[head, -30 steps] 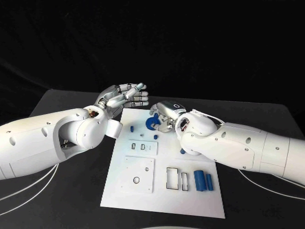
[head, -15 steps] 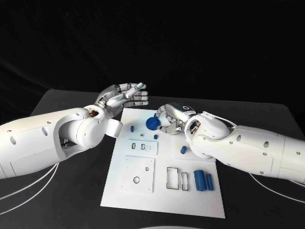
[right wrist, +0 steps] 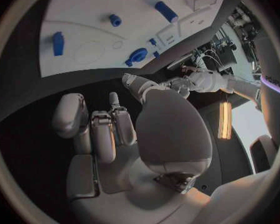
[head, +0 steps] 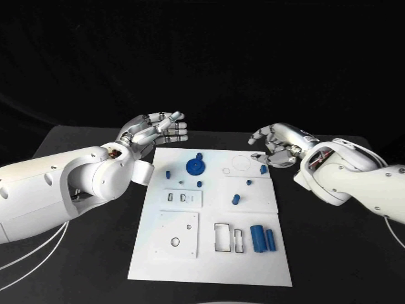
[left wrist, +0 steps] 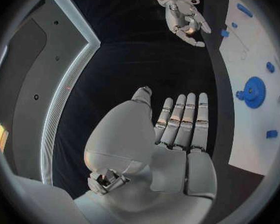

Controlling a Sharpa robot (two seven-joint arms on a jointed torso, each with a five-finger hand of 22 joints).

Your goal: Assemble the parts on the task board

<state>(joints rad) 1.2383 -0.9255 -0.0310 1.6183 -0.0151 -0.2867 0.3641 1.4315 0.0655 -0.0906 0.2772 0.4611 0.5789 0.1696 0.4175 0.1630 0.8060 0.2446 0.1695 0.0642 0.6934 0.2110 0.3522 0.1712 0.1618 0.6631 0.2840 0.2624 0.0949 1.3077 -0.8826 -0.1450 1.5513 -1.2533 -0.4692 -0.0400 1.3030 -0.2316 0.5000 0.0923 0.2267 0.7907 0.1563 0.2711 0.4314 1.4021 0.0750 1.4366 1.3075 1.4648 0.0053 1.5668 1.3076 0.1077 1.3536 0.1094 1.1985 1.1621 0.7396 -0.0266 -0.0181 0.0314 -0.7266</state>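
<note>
Gear between robot hands, untouched

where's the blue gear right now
In the head view the blue gear lies on the task board near its far edge, left of centre, between the two hands and touched by neither.

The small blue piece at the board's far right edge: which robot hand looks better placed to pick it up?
Probably the right robot hand: it hovers open right beside that small blue piece, while the left robot hand is off the task board's opposite side.
</note>
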